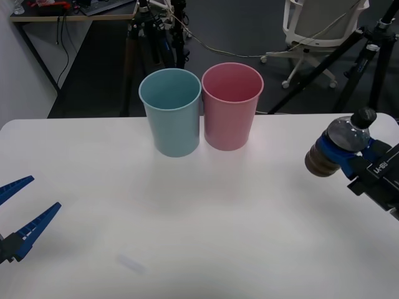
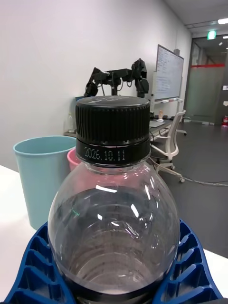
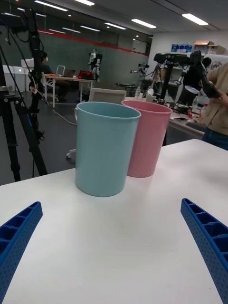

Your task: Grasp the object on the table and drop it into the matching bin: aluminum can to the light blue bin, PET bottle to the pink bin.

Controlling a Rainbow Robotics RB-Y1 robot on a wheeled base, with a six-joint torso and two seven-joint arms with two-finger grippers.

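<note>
My right gripper (image 1: pixel 344 156) is shut on the PET bottle (image 1: pixel 336 148), a small clear bottle with a black cap (image 2: pixel 113 124), held tilted above the white table (image 1: pixel 199 237) at its right side. In the right wrist view the blue fingers (image 2: pixel 33 266) clamp the bottle's body (image 2: pixel 111 228). The pink bin (image 1: pixel 231 104) stands at the back centre, to the left of the bottle, touching the light blue bin (image 1: pixel 171 111). Both bins also show from the left wrist: the light blue bin (image 3: pixel 104 147) and the pink bin (image 3: pixel 147 142). My left gripper (image 1: pixel 22 205) rests open low at the left edge.
Tripod legs (image 1: pixel 324 68), an office chair (image 1: pixel 318 31) and cables stand on the dark floor behind the table. The table's back edge runs just behind the bins.
</note>
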